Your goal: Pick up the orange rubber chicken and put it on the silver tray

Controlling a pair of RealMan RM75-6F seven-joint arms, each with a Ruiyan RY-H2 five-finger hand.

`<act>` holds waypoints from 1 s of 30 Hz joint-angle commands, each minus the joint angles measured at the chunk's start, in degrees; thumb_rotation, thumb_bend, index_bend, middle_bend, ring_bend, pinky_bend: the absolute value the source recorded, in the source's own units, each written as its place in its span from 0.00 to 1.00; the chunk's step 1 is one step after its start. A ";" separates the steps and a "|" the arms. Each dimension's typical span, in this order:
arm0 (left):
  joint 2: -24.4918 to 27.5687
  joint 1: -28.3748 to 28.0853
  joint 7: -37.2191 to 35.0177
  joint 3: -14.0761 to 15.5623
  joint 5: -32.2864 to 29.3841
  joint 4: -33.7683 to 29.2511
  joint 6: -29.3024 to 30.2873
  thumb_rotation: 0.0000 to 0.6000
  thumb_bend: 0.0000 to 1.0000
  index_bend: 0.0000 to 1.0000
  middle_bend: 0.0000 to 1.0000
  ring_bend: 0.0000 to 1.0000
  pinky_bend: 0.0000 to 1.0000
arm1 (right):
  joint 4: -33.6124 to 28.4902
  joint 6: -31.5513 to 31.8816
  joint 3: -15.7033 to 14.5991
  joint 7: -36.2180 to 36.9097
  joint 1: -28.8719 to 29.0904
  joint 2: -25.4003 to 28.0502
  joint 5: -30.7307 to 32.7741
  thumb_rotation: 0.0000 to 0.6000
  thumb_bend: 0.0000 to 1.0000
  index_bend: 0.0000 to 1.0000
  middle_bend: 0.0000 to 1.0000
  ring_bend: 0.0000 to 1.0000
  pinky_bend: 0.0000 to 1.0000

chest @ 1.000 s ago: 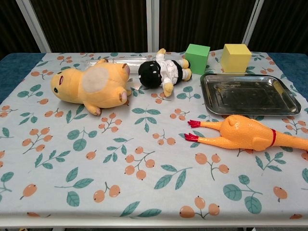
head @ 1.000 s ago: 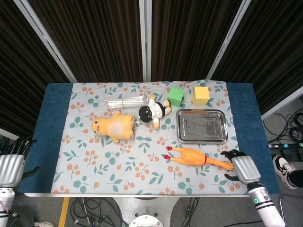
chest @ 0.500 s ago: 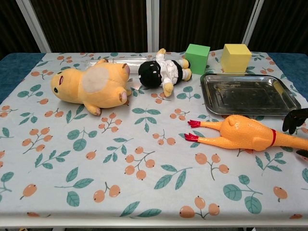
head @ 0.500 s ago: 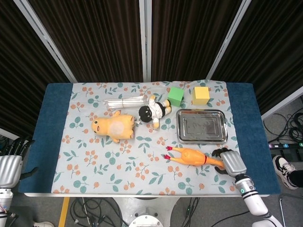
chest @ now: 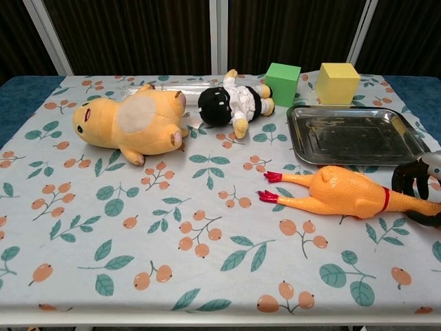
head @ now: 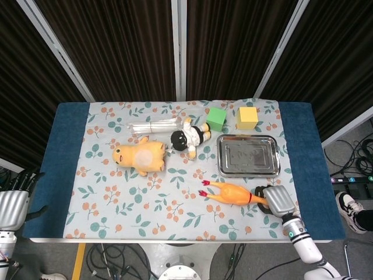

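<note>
The orange rubber chicken [head: 230, 192] lies on its side on the floral cloth, just in front of the silver tray [head: 249, 138], red feet to the left. My right hand [head: 275, 201] sits over its neck and head end. In the chest view the dark fingers [chest: 406, 181] arch over the chicken's [chest: 341, 193] neck and the thumb lies under it, so the hand grips the neck. The chicken's body still rests on the cloth. The tray [chest: 406, 141] holds nothing. My left hand [head: 13, 204] hangs off the table's near left corner, fingers apart, holding nothing.
A yellow plush animal [head: 140, 157] and a black-and-white doll [head: 189, 139] lie left of the tray. A green cube [head: 216, 118] and a yellow cube [head: 247, 116] stand behind it. A clear tube bundle [head: 154, 125] lies at the back.
My right hand has moved left from the table's right edge onto the chicken's neck and closed around it. The chicken has shifted slightly left. The left hand has stayed put.
</note>
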 commanded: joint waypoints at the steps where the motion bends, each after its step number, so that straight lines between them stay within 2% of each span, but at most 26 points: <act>1: 0.32 -0.52 -0.97 -0.31 0.60 -0.04 0.04 1.00 0.00 0.24 0.21 0.13 0.25 | -0.51 1.75 -0.12 0.21 0.83 1.14 -2.37 1.00 0.46 0.71 0.58 0.59 0.85; 7: 2.34 -4.32 -8.23 -2.30 2.53 -1.88 -2.03 1.00 0.00 0.24 0.21 0.13 0.25 | -5.46 6.00 0.37 1.14 3.46 7.82 -8.93 1.00 0.47 0.78 0.62 0.63 0.90; 12: 5.35 -10.45 -16.95 -4.17 5.45 -3.92 -6.84 1.00 0.00 0.24 0.21 0.13 0.25 | -12.06 7.28 1.99 -3.20 6.89 14.77 -13.74 1.00 0.47 0.79 0.63 0.63 0.90; 18: 9.84 -21.52 -38.15 -5.35 7.38 -6.18 -20.13 1.00 0.00 0.24 0.21 0.13 0.25 | -21.34 3.55 6.46 -10.39 12.93 21.64 -15.37 1.00 0.47 0.79 0.63 0.63 0.90; 22: 11.34 -27.31 -52.26 -5.02 8.75 -7.80 -26.39 1.00 0.00 0.24 0.21 0.13 0.25 | -26.39 -0.36 9.41 -15.08 16.68 24.21 -14.29 1.00 0.47 0.79 0.63 0.64 0.90; 30: 10.55 -36.24 -77.46 -3.70 11.10 -6.96 -32.85 1.00 0.00 0.23 0.21 0.13 0.25 | -30.36 -8.02 13.37 -20.54 23.44 24.83 -10.16 1.00 0.47 0.80 0.64 0.64 0.90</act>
